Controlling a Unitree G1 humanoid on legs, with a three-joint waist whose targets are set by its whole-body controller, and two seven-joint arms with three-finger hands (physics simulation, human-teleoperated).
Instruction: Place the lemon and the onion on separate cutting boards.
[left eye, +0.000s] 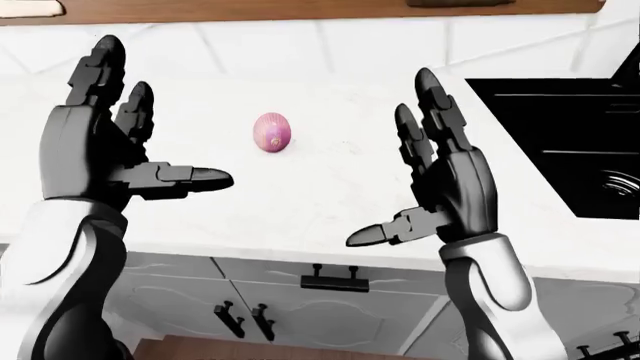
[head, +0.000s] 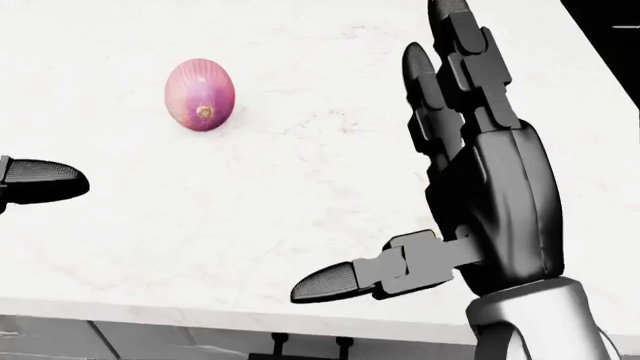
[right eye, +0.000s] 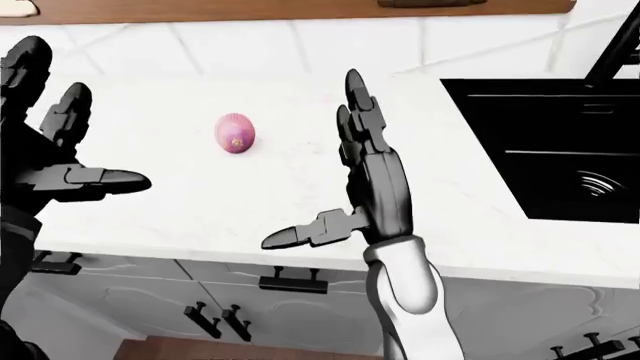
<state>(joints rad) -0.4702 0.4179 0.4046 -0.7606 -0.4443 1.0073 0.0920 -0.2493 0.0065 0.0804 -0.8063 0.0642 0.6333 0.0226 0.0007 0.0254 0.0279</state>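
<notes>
A purple-red onion (left eye: 272, 133) lies alone on the white counter (left eye: 300, 195), also seen at the upper left of the head view as the onion (head: 200, 94). My left hand (left eye: 150, 142) is raised at the left, fingers spread, thumb pointing toward the onion, holding nothing. My right hand (left eye: 415, 180) stands upright to the onion's right, fingers straight, thumb stuck out, also holding nothing. Neither hand touches the onion. No lemon and no cutting board shows in any view.
A black sink (left eye: 570, 150) is set into the counter at the right. Grey cabinet drawers with black handles (left eye: 335, 281) run below the counter edge. A wooden shelf edge (left eye: 300, 9) crosses the top over a white tiled wall.
</notes>
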